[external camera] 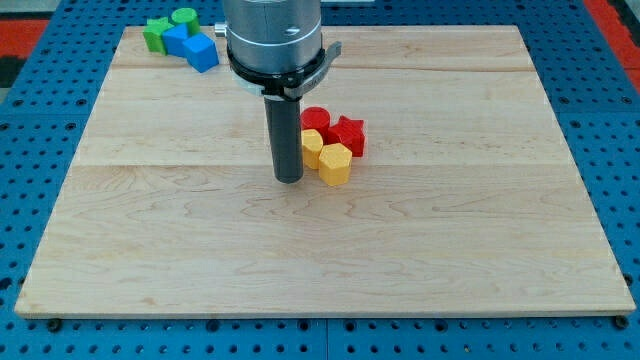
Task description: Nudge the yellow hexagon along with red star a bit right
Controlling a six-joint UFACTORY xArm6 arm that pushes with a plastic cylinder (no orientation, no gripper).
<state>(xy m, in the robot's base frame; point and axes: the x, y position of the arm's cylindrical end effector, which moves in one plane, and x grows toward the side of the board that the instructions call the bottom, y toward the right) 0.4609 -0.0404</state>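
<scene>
My tip point(289, 179) sits just left of the yellow hexagon point(336, 164) — no pincer shows — rod hiding part of the red star point(348, 134) cluster.

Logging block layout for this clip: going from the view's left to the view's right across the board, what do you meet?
Green star → green cylinder → blue blocks → my tip → yellow block → yellow hexagon → red star. The red cylinder sits above the yellow block, so its place is unclear.

Pale wooden board point(420, 260) on blue pegboard point(610, 120). Centre: yellow hexagon point(335, 164), second yellow block point(312, 147), red star point(349, 133), red cylinder point(316, 119), clustered touching. Upper left: two green blocks point(168, 26), two blue blocks point(192, 46).
</scene>
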